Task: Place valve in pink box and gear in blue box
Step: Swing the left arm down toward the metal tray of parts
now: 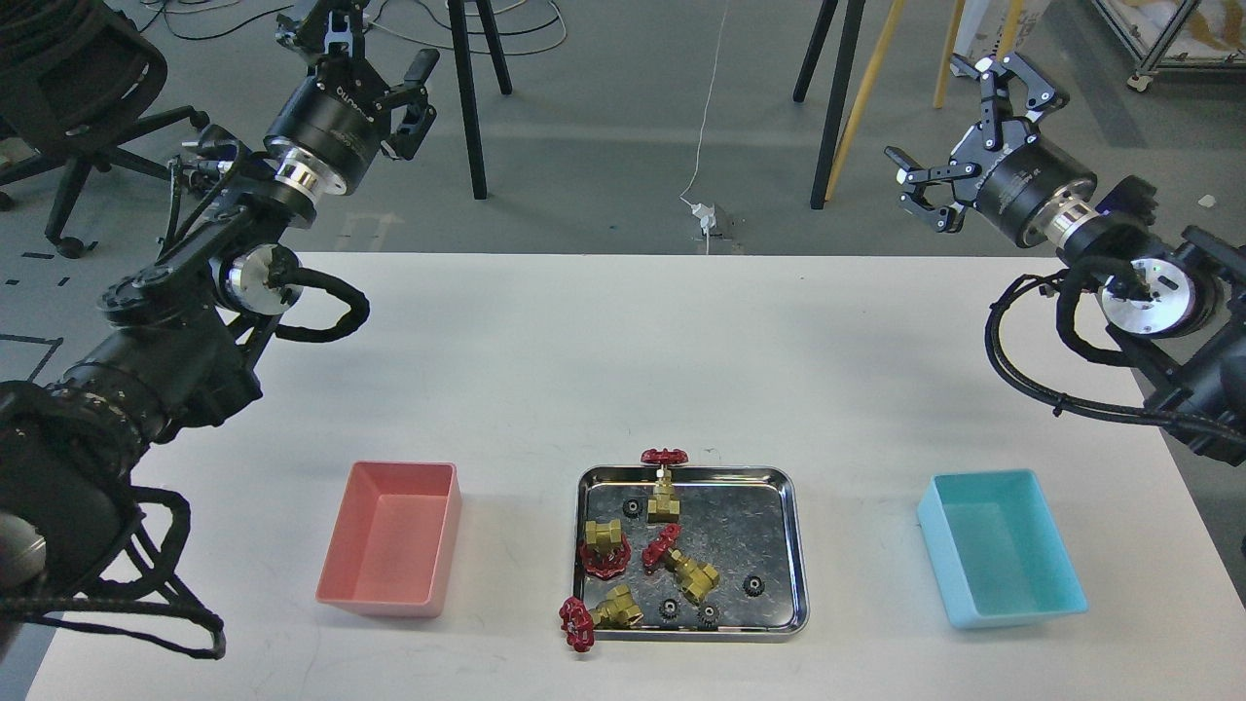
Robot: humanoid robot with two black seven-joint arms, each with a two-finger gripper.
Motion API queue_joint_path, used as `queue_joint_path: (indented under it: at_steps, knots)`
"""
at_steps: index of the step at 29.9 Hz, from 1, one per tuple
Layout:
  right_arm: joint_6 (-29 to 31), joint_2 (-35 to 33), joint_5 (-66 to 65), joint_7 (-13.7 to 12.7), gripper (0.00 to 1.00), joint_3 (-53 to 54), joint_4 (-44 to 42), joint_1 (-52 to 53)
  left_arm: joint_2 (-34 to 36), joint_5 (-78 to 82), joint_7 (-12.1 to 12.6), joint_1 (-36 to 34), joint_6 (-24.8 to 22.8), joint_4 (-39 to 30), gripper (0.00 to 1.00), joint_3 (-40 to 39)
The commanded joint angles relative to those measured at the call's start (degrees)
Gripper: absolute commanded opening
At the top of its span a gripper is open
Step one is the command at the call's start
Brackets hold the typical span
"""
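Sorting has not begun: four valves and four gears lie in the steel tray, pink box left and blue box right of it both empty, left end effector and right end effector spread wide, holding nothing, well beyond it.

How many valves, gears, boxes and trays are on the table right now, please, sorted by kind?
Valves: 4, the first, the rest at
Gears: 4, the first, the rest at
Boxes: 2, pink box and blue box
Steel tray: 1
Total: 11
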Motion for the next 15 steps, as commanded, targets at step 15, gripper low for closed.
queue_joint_path:
  at_steps: [15]
  knots:
    - [0.00, -6.18, 0.12, -5.35, 1.00, 0.28, -4.15, 16.18, -0.94, -0.16, 0.00, 0.68, 0.00, -5.09, 0.85, -2.73]
